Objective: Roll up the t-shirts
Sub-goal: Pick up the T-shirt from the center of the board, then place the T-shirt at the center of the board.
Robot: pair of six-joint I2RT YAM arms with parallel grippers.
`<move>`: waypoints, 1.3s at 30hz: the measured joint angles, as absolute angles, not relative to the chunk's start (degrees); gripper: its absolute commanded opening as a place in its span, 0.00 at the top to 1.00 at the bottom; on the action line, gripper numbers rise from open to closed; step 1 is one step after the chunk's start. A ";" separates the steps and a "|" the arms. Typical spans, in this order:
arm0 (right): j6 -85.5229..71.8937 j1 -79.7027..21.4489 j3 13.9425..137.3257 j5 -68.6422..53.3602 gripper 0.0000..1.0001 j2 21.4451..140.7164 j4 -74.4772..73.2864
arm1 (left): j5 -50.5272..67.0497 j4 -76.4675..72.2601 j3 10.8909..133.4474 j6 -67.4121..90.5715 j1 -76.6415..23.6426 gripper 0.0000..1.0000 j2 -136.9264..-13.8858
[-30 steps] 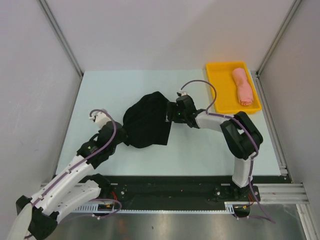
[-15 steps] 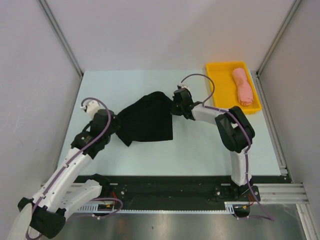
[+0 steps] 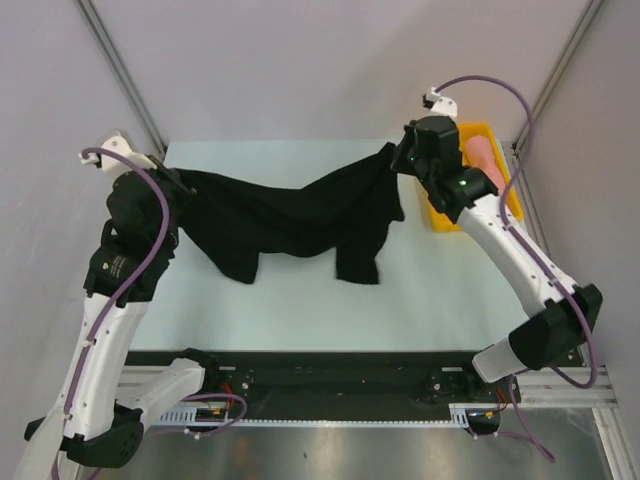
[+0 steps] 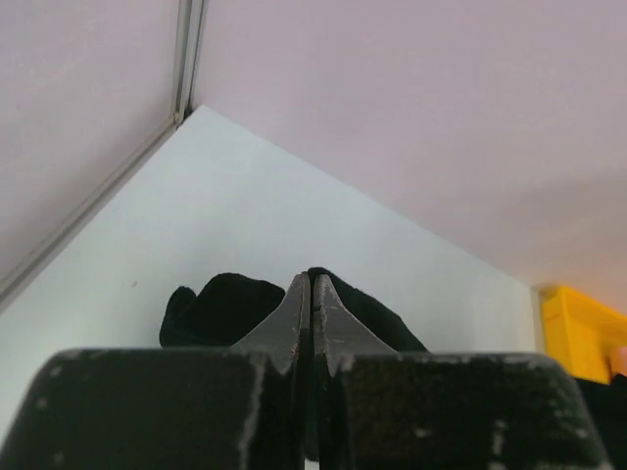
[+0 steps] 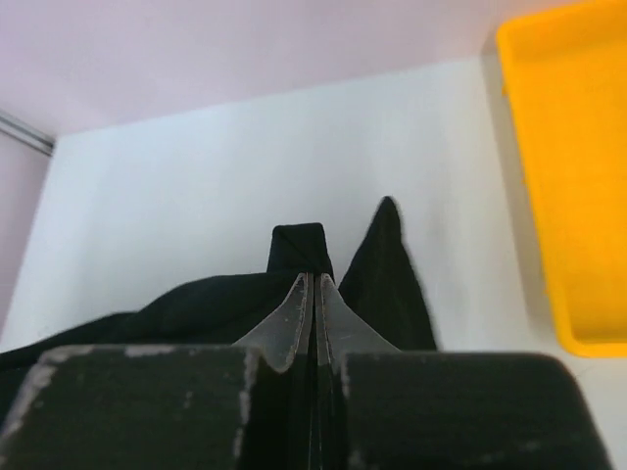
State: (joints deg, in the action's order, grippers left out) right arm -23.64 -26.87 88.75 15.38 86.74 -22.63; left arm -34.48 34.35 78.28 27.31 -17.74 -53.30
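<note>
Black soft-cloth t-shirt (image 3: 300,215), a bunched heap on the pale table (image 3: 300,310) a second ago, now hangs stretched between the left gripper (image 3: 172,180) and right gripper (image 3: 400,158), both clamped tight on its edges (ready, I judge, to be laid flat for rolling).

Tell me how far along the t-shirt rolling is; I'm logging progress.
Done: the pink roll lies in the yellow tray. In hand: the black t-shirt is stretched, unrolled, between the left gripper and the right gripper, both shut on its edges. Left: lay it flat, roll it, probably add it to the tray.
</note>
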 measured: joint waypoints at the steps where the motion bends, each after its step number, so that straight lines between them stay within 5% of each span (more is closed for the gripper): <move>1: -23.05 -26.92 89.93 15.94 1.00 84.84 -23.86 | -34.54 34.24 79.75 26.74 -17.58 1.00 -53.76; 17: -16.64 -26.94 100.77 20.12 1.00 73.08 -32.64 | -31.09 37.67 87.81 22.68 -17.39 1.00 -50.28; 26: -12.80 -22.68 113.95 16.27 1.00 89.62 -24.34 | -27.07 37.78 95.55 22.92 -12.80 0.98 -61.47; 28: -12.49 -21.78 120.64 15.07 0.84 99.66 -23.33 | -23.20 36.51 96.01 23.99 -9.58 0.79 -68.16; 29: -12.43 -21.41 124.16 14.44 0.72 104.75 -23.49 | -21.45 35.94 96.03 24.53 -7.97 0.54 -71.96; 30: -12.58 -21.06 129.16 13.87 0.47 110.21 -25.47 | -19.14 35.31 96.03 25.28 -6.74 0.43 -75.42; 31: -12.82 -20.69 136.84 13.47 0.38 117.49 -28.58 | -17.32 35.07 95.98 25.43 -5.52 0.29 -78.81; 35: -14.57 -19.88 151.26 12.64 0.29 132.73 -40.97 | -9.30 34.09 90.63 28.71 -1.13 0.20 -88.68; 39: -18.44 -19.55 124.88 12.49 0.32 119.96 -41.95 | -6.81 33.87 77.67 30.87 0.05 0.23 -83.57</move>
State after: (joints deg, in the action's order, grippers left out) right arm -18.44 -19.55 124.88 12.49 119.96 -41.95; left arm -6.81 33.87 77.67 30.87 0.05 -83.57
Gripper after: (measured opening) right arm 0.711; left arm 0.797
